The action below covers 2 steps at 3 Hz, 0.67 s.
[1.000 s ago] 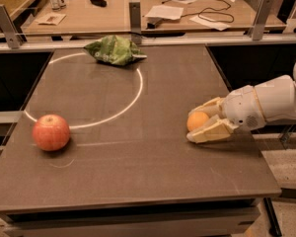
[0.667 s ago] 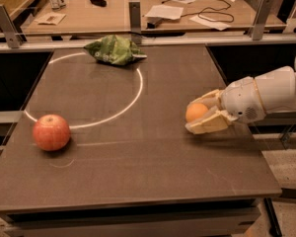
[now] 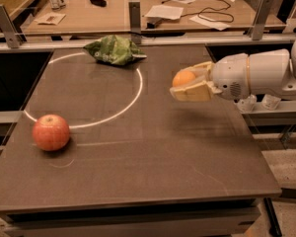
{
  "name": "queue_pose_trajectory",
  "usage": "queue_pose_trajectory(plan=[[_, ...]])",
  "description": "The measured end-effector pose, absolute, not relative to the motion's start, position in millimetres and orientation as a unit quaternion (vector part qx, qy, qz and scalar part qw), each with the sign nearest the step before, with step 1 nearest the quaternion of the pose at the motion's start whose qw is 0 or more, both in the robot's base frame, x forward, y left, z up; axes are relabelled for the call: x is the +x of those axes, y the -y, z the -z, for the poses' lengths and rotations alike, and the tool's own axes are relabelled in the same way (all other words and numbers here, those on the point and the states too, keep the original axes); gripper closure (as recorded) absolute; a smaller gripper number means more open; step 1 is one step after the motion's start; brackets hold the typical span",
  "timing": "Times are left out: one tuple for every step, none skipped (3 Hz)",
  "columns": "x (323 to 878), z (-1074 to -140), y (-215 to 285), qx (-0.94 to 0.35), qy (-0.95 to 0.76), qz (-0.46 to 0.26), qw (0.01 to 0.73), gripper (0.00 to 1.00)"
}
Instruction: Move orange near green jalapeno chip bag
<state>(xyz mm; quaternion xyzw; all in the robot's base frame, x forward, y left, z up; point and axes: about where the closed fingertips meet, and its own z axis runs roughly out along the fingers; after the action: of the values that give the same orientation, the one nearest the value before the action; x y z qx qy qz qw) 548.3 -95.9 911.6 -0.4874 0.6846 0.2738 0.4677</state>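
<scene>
So the tool (image 3: 181, 84) was clamped on the orange (image 3: 183, 77) from its near and far sides, hanging over the right part of the counter (image 3: 163, 181), closer to the right edge than the middle (it looked clear of the surface, not resting on it). The green jalapeno chip bag (image 3: 113, 50) lay well apart from it by the far edge, over the far arc of the white ring (image 3: 130, 105). A red apple (image 3: 51, 132) sat near the left edge.

smooth white rounded arm (image 3: 256, 73), cream-yellow gripper (image 3: 181, 84) at its tip.
</scene>
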Motion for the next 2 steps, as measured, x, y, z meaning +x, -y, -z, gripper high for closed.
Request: queue_pose_trajectory(plan=[[593, -931, 91, -0.457, -0.691, -0.249, 0.502, 1.0], [603, -940, 63, -0.476, -0.678, -0.252, 0.5, 1.0]])
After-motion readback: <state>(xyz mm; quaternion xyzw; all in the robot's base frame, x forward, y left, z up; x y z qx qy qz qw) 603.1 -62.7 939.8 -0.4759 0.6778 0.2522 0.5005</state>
